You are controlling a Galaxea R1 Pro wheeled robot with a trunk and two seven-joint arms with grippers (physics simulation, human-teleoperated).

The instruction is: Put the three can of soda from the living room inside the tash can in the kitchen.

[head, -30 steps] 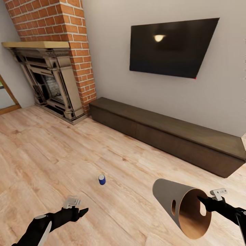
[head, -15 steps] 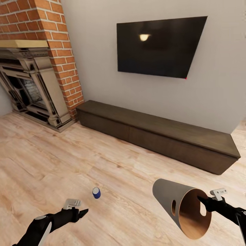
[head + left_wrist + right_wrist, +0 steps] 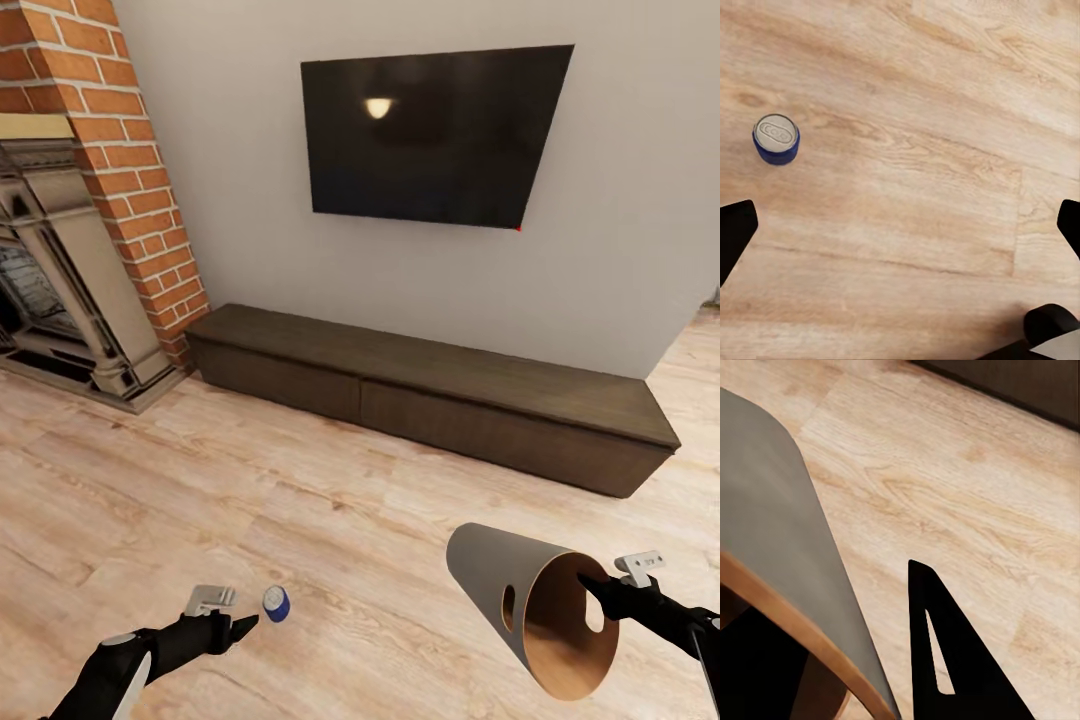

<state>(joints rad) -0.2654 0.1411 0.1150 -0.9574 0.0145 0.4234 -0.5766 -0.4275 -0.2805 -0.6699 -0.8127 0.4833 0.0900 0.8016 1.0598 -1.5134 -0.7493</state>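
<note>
- Floor (image 3: 350, 500) was pale wood plank, bare around the robot.
- Living room: brick fireplace (image 3: 90, 200) far left, black TV (image 3: 430, 135) on the grey wall, long dark bench (image 3: 430, 395) under it.
- Blue soda can (image 3: 276, 603) stood upright on the floor, just beside the left gripper (image 3: 240, 625) tip, not touching.
- Left gripper (image 3: 900, 225) was spread wide; can (image 3: 776, 139) sat beyond one finger, outside the gap.
- Right gripper (image 3: 595, 590) was pinching the trash can (image 3: 500, 590) rim, bin tipped sideways, mouth toward the camera.
- Open floor ran between the robot and the bench.
</note>
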